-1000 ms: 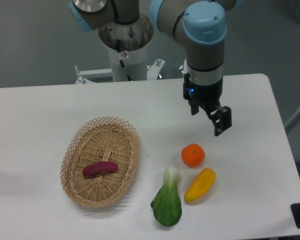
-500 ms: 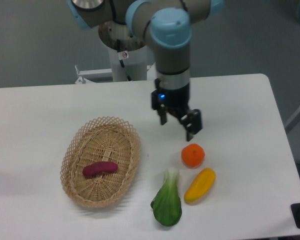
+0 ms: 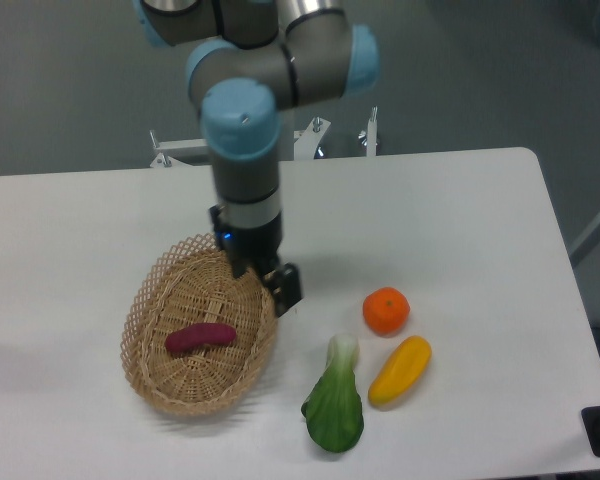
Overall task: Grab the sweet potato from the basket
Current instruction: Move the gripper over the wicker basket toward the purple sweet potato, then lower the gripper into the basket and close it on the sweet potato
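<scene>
The reddish-purple sweet potato [image 3: 200, 337] lies in the middle of the oval wicker basket [image 3: 146, 300] at the left of the white table. My gripper [image 3: 267, 280] hangs over the basket's right rim, up and to the right of the sweet potato and apart from it. Its fingers [image 3: 288, 287] point down, hold nothing, and look open with a gap between them.
A round orange fruit [image 3: 386, 310], a yellow pepper [image 3: 400, 370] and a green bok choy [image 3: 335, 404] lie on the table to the right of the basket. The arm's base [image 3: 250, 110] stands at the back edge.
The arm has swung left across the table, from above the orange fruit to the basket's right rim. The sweet potato and other items have not moved.
</scene>
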